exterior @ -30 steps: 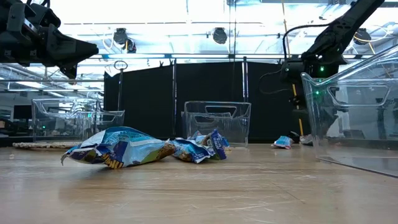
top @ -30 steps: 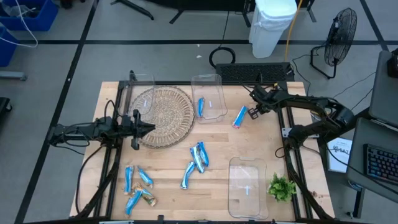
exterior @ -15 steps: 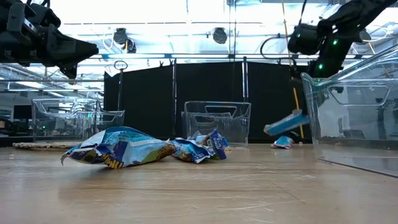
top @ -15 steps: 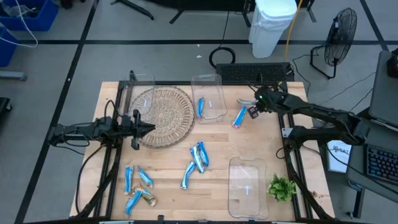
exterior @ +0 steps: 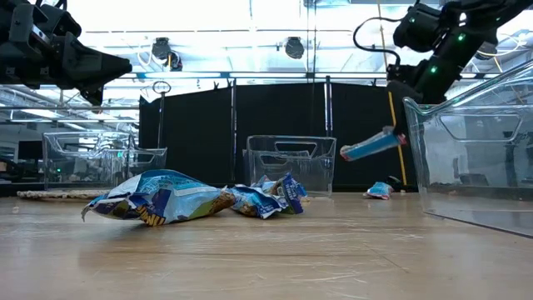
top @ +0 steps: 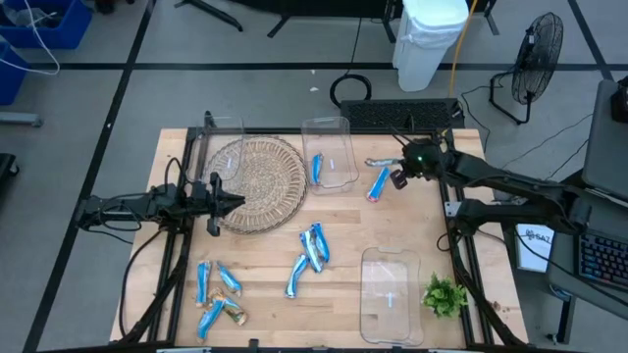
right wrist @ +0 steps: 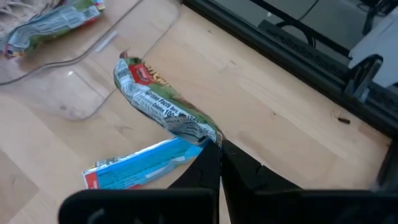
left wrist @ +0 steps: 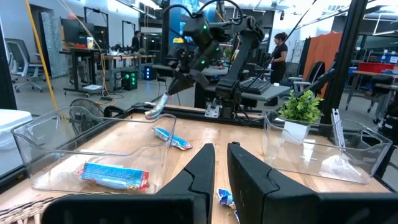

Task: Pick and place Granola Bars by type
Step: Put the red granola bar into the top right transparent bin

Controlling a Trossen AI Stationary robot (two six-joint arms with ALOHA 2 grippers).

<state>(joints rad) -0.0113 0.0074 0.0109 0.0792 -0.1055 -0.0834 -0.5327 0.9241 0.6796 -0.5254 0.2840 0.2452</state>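
Observation:
My right gripper (top: 395, 164) hangs above the table's far right part, shut on one granola bar (top: 378, 162) with a pale printed wrapper and a red end. A blue bar (top: 379, 183) lies flat on the wood just below it. Another blue bar (top: 317, 169) lies in the far clear bin (top: 339, 126). Several more bars lie mid-table (top: 312, 247) and at the near left (top: 216, 294). My left gripper (top: 238, 201) waits slightly open above the wicker tray (top: 257, 181). My right gripper pinches the bar by one end of its wrapper (right wrist: 202, 132) between the two fingertips (right wrist: 211, 163). The fingers come from the table's right, slanting down, roughly in line with the bar. The bar (exterior: 371, 146) is lifted clear, its free red end (exterior: 346, 155) a little lower.
A second clear bin (top: 390, 292) stands at the near right, with a green leafy sprig (top: 444, 294) beside it. A smaller clear bin (top: 224, 132) stands at the far left behind the wicker tray. Bare wood shows between the far bin and the middle bars.
My right gripper was down at the table beside the blue bar. It has risen with one bar pinched and drifted a little toward the far edge and the left. The bar went from lying on the wood to hanging clear. The other blue bar stayed put.

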